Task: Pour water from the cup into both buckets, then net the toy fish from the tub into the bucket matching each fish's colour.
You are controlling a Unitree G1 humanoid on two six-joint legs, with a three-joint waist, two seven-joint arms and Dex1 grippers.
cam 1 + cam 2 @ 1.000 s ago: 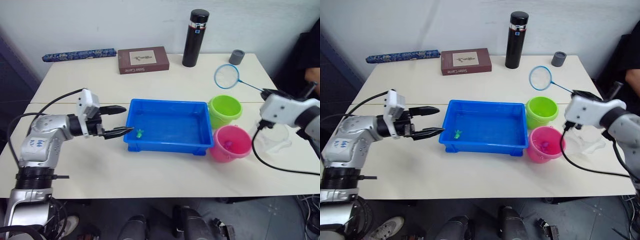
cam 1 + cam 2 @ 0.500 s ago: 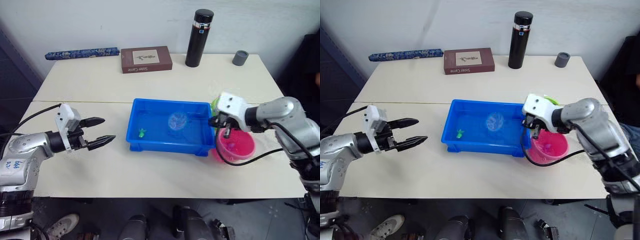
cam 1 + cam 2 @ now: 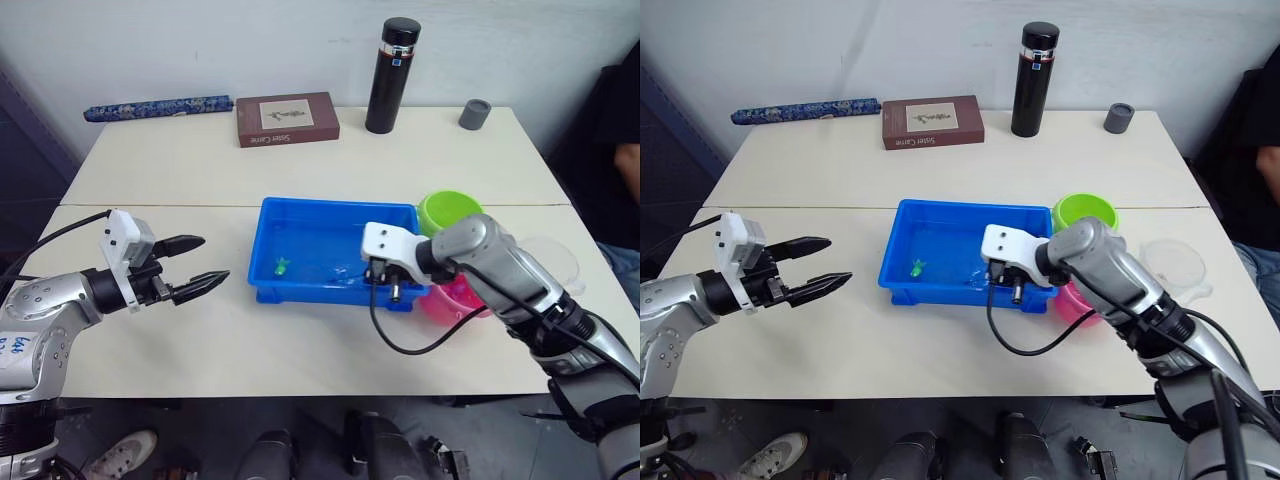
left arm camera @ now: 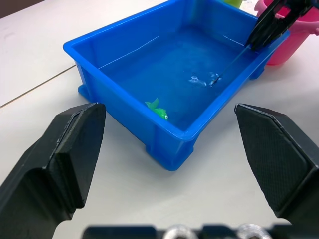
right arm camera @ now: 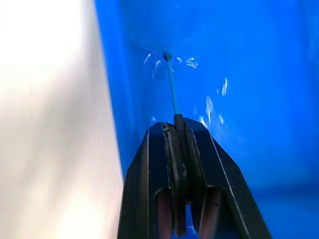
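The right pincer (image 5: 175, 130) pinched the net (image 4: 212, 79) in the tub (image 3: 300, 212); the distant green fish (image 3: 282, 266) might evade it. Left pincer (image 3: 200, 264) spread.

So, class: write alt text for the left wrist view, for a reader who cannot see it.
An open gripper faces a blue tub of water holding one green toy fish. At the tub's far side, the other gripper dips the net's hoop into the water beside a pink bucket.
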